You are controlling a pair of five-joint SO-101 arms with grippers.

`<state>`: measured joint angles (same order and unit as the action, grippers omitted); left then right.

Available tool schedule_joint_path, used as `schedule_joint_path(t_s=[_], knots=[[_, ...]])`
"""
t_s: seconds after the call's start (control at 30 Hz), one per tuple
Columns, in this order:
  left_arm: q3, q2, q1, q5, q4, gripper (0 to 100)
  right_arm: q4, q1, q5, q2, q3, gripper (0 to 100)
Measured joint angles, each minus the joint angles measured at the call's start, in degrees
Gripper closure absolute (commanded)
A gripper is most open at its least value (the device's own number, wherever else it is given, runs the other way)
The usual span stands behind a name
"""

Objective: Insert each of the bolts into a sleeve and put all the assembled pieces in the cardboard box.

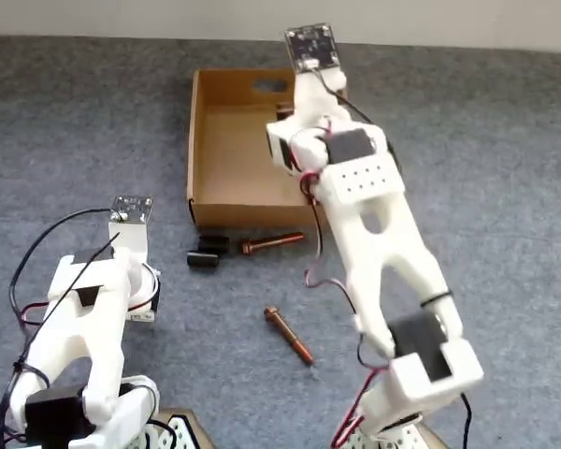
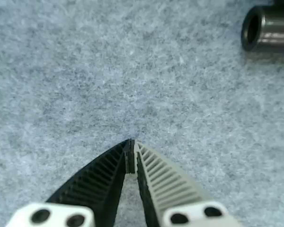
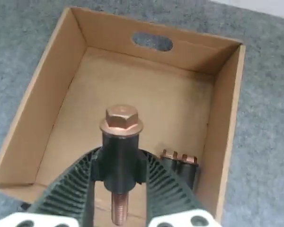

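My right gripper (image 3: 120,161) is shut on an assembled piece (image 3: 119,146), a copper bolt standing in a black sleeve, held above the floor of the cardboard box (image 3: 132,90). Two other assembled pieces lie inside the box near one wall. My left gripper (image 2: 131,147) is shut on nothing and hangs low over the grey carpet, with a loose black sleeve (image 2: 267,28) lying some way ahead of it. In the high view, two black sleeves (image 1: 208,253) and a loose bolt (image 1: 273,243) lie just in front of the box (image 1: 226,140). A second bolt (image 1: 290,335) lies nearer the arms.
The right arm (image 1: 365,187) stretches over the box's right half and hides part of it. The left arm (image 1: 93,309) stands at the lower left. Open grey carpet (image 1: 486,140) surrounds the box on both sides.
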<state>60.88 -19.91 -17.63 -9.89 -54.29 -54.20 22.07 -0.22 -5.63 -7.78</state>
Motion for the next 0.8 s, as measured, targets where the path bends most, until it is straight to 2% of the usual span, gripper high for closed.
schedule_joint_path(t_s=[0.3, 0.6, 0.8], knots=[[0.0, 0.0, 0.0, 0.0, 0.0, 99, 0.0, 0.0, -5.3, -15.8, -7.9, 99.2], [0.0, 0.0, 0.0, 0.0, 0.0, 99, 0.0, 0.0, -5.5, -31.1, -19.3, 99.2], [0.0, 0.0, 0.0, 0.0, 0.0, 99, -2.6, -1.4, -5.5, -35.3, -21.5, 99.2]])
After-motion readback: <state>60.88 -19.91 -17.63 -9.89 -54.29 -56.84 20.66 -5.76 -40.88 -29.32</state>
